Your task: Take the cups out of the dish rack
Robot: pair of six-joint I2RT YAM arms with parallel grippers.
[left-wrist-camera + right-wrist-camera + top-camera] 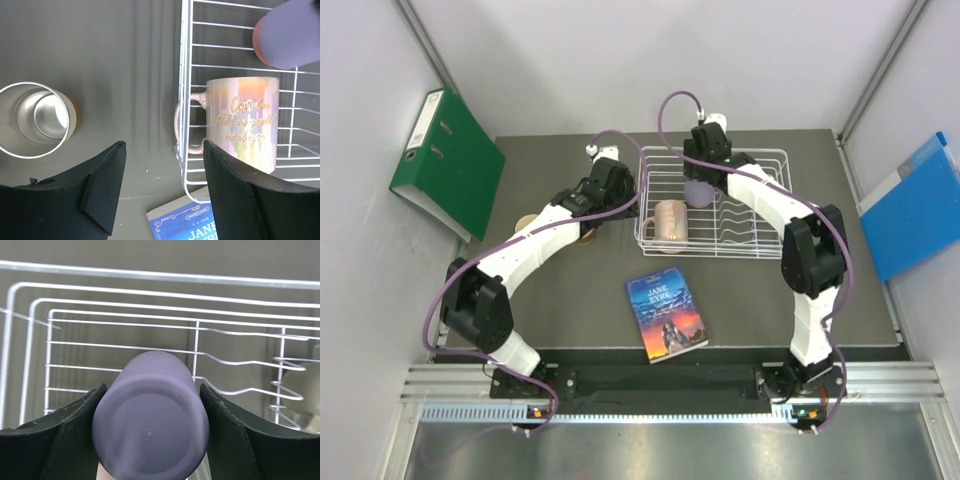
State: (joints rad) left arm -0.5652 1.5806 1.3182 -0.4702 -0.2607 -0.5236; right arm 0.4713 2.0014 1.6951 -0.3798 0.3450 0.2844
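The white wire dish rack (pixel 715 152) stands at the back right of the table. A lilac tumbler (pixel 150 425) stands bottom up in the dish rack (pixel 125 305), and my right gripper (pixel 150 436) is shut on it, a finger pressed to each side. A salmon-pink cup (pixel 257 42) shows just under the tumbler (pixel 292 32). A pale iridescent handled mug (pixel 245 125) lies in the rack's left end, handle toward the rim. My left gripper (pixel 165 190) hangs open over bare table beside that rim, holding nothing.
A steel cup (pixel 37 120) stands on the table left of my left gripper. A Jane Eyre paperback (pixel 667 316) lies in front of the rack. A beige cup (pixel 525 223) sits near the left arm. A green binder (pixel 448 160) leans at left, a blue folder (pixel 915 205) at right.
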